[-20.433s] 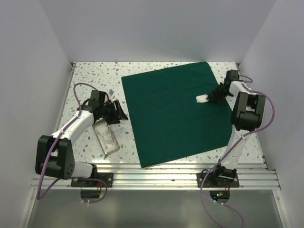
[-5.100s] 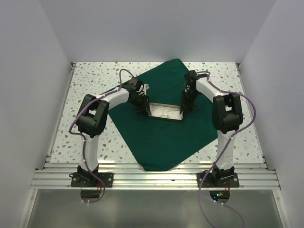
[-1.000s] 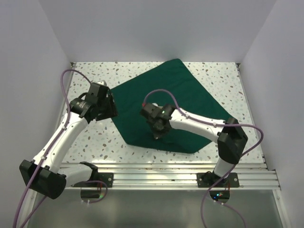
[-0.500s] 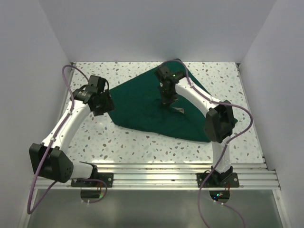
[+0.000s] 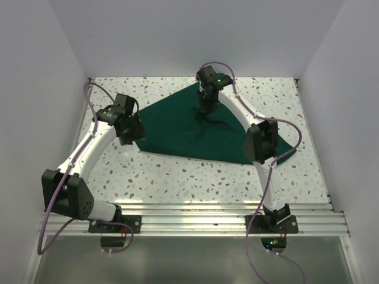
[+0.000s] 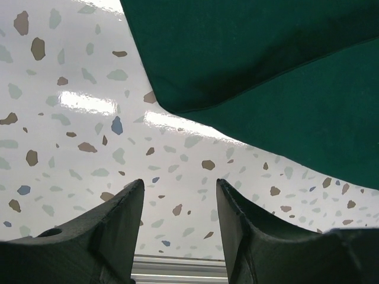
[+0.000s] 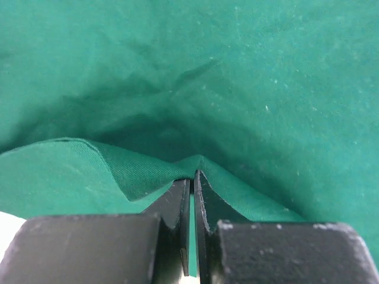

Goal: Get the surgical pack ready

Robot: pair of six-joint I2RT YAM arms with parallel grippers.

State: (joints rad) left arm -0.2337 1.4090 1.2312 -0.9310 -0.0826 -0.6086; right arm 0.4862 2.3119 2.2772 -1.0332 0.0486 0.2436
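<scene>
Right wrist view: right tool (image 7: 192, 177) closed on a pinched fold of the surgical pack (image 7: 266, 89).
The dark green cloth spreads ahead of and beneath that tool, doubled over into a rough triangle whose long edge runs crosswise on the tabletop (image 5: 195, 177), on the tool's near side. The left tool (image 6: 177, 192) stands partly open and empty above bare speckle, the cloth's left corner just ahead of its fingertips and to their right, so it looks the nearer arm for that corner. Open tabletop stretches behind both tools; the back wall (image 5: 195, 35) sits close beyond the right tool, likely leaving little room to carry the fold farther.
</scene>
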